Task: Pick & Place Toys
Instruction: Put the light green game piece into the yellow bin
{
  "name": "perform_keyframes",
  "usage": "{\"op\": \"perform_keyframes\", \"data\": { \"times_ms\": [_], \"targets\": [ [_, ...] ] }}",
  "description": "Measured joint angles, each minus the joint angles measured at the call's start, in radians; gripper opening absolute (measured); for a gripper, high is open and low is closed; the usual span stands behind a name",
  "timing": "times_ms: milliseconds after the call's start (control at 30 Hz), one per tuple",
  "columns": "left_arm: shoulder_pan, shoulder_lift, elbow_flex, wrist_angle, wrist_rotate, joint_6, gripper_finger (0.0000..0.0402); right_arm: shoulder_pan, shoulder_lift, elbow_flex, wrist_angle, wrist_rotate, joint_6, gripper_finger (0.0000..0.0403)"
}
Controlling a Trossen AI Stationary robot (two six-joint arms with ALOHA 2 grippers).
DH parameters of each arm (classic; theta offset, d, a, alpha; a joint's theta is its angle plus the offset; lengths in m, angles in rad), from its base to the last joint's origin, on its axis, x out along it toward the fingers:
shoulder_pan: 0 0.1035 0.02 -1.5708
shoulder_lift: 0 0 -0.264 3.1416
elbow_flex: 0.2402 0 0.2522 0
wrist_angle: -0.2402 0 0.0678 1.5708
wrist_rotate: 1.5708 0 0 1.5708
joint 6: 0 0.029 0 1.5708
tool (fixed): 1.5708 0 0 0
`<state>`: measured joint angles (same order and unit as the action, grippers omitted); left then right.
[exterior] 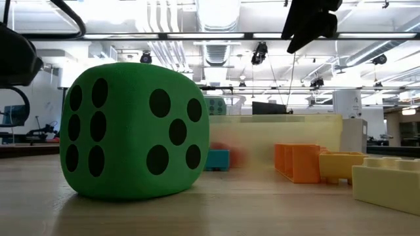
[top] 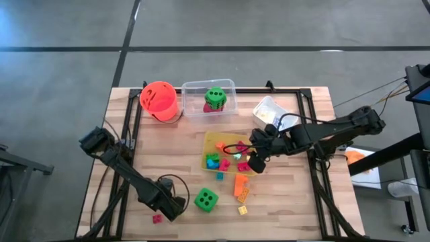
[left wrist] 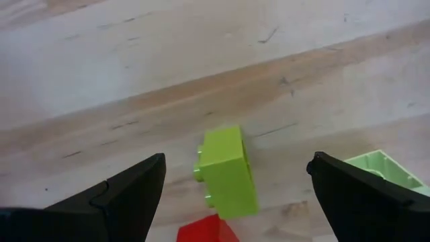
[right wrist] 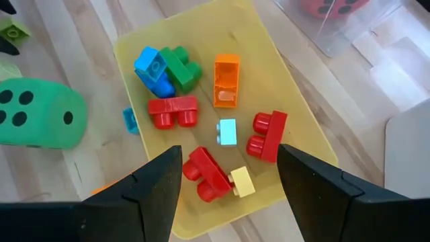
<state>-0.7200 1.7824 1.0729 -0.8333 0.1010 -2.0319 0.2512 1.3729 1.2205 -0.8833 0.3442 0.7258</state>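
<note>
My left gripper point(top: 173, 205) points down near the table's front edge, just left of the green dotted die point(top: 206, 199). It is open, and a lime block point(left wrist: 227, 171) lies on the wood between its fingers, untouched. A red block point(left wrist: 208, 230) and a pale green block point(left wrist: 384, 171) lie beside the lime one. My right gripper point(top: 257, 163) hangs open over the yellow tray point(top: 213, 140), holding nothing. In the tray lie red, blue, green, orange and yellow blocks point(right wrist: 173, 111). A second green die point(top: 215, 97) sits in the clear tray point(top: 232, 87).
An orange bucket point(top: 159, 99) stands at the far left and a white tray point(top: 269, 111) at the far right. Loose orange and yellow blocks point(top: 240, 187) lie in front of the yellow tray. A pink block point(top: 157, 218) lies at the near edge.
</note>
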Motion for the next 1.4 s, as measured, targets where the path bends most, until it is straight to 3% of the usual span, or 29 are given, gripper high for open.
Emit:
{"op": "perform_keyframes", "data": {
  "times_ms": [633, 867, 1200, 1400],
  "targets": [
    [-0.006, -0.001, -0.065, 0.129, 0.013, -0.007, 0.035, 0.0, 0.01, 0.0, 0.001, 0.033, -0.028, 0.0239],
    [-0.006, -0.001, -0.065, 0.128, 0.015, -0.007, 0.0261, 0.0, 0.01, 0.0, 0.001, 0.032, -0.03, 0.0239],
    [-0.006, -0.013, -0.066, 0.146, 0.023, 0.001, 0.009, 0.0, 0.01, -0.002, 0.001, 0.032, -0.038, 0.0239],
    [-0.006, -0.055, -0.066, 0.128, 0.006, 0.017, 0.0079, 0.0, 0.01, -0.002, 0.0, 0.032, -0.039, 0.0239]
  ]
}}
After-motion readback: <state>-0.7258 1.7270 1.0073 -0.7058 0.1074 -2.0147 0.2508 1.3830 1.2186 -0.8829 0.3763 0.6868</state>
